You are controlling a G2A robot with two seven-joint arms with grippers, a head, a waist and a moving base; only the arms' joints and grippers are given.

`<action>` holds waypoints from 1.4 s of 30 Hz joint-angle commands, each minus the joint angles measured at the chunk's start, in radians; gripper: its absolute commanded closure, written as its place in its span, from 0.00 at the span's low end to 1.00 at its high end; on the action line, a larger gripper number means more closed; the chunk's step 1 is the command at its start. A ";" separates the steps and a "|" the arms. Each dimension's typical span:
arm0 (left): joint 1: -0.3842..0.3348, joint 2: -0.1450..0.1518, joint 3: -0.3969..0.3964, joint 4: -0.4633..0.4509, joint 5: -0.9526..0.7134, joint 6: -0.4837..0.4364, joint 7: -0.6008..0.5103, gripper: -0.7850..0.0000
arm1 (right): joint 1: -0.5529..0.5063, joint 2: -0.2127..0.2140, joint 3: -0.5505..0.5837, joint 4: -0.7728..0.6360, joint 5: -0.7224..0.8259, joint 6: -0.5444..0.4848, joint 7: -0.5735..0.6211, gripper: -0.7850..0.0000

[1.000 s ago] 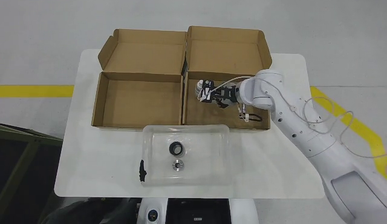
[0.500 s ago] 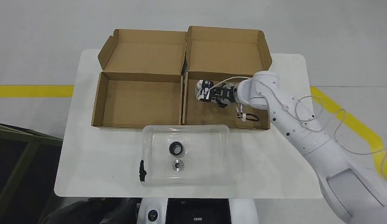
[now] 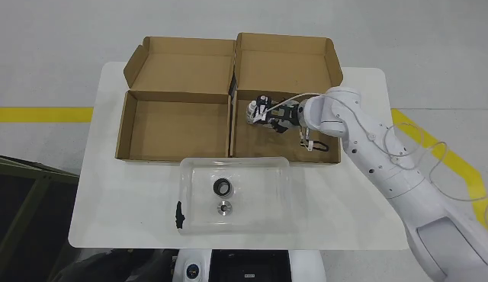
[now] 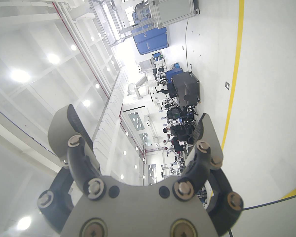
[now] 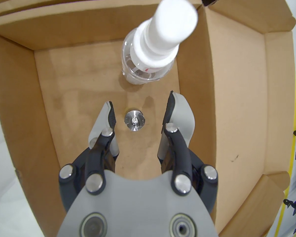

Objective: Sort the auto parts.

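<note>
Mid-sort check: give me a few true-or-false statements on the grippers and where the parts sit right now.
1. The clear bin holds a black ring and a silver piece. True.
2. The right gripper is open, with a silver round part on the box floor between its fingers in the right wrist view. True.
3. That silver round part lies in the clear bin. False: it lies in the right cardboard box.
4. The left gripper is shut on a part. False: it is open and holds nothing.
</note>
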 commanded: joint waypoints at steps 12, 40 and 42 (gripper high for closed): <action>0.000 0.000 0.000 0.000 0.000 0.000 0.000 0.00 | -0.210 0.065 0.184 -0.327 0.116 0.023 0.062 0.14; 0.000 0.000 0.000 0.000 0.000 0.000 0.000 0.00 | -0.408 0.069 0.056 -0.546 0.012 -0.033 -0.126 0.16; 0.000 0.000 0.000 0.000 0.000 0.000 0.000 0.00 | -0.400 0.063 0.032 -0.537 0.006 -0.033 -0.136 0.16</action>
